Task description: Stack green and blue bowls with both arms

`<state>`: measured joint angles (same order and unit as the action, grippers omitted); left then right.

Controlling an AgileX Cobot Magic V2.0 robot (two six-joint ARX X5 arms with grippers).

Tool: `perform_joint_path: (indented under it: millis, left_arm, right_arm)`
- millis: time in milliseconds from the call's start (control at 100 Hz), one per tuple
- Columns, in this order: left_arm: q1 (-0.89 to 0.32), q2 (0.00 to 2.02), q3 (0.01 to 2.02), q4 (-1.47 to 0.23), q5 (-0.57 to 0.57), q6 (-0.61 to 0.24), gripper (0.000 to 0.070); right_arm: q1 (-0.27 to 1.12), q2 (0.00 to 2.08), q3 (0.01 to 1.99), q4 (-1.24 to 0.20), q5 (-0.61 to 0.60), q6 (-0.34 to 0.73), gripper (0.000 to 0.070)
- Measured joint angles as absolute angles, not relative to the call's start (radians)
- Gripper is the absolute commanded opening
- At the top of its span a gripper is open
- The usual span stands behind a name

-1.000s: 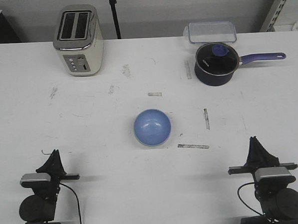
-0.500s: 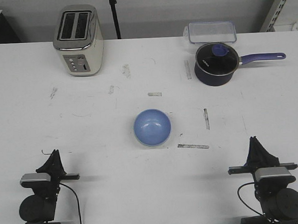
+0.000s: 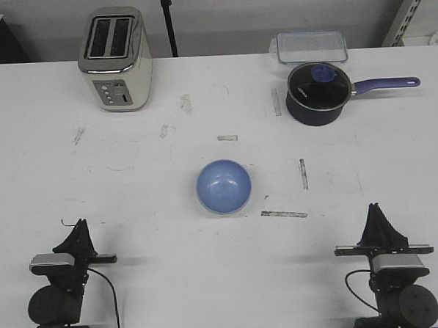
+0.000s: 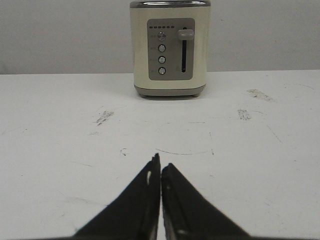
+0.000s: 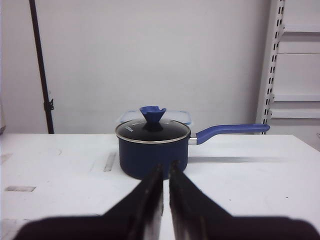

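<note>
The light blue bowl sits upright in the middle of the table. No separate mint green bowl shows; only a thin pale edge runs under the blue bowl's near rim. My left gripper rests at the near left of the table, shut and empty; in the left wrist view its jaws meet over bare table. My right gripper rests at the near right, shut and empty; in the right wrist view it points toward the saucepan. Both grippers are far from the bowl.
A cream toaster stands at the far left, also in the left wrist view. A dark navy saucepan with a purple handle stands at the far right, a clear lidded container behind it. Tape marks dot the table.
The right arm has shifted slightly toward the near edge of the table. The bowl and the left arm have not moved.
</note>
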<state>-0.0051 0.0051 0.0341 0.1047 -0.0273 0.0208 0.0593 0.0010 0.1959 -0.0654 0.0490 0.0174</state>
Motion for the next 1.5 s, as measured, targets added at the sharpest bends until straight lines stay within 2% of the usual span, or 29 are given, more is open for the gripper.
perform_joint_path:
  millis: [480,590,1500]
  left_arm:
    - [-0.005,0.005,0.034,0.105,-0.027,0.021,0.0001]
    - [-0.005,0.005,0.034,0.105,-0.027,0.021,0.0001]
    - [-0.005,0.005,0.034,0.105,-0.027,0.021,0.0001]
  right_arm:
    - [0.060,0.002,0.015,0.008,0.002,0.057,0.0012]
    - [0.060,0.002,0.015,-0.028,0.002,0.060,0.0012]
    - [0.060,0.001,0.015,-0.033,0.001,0.061,0.0012]
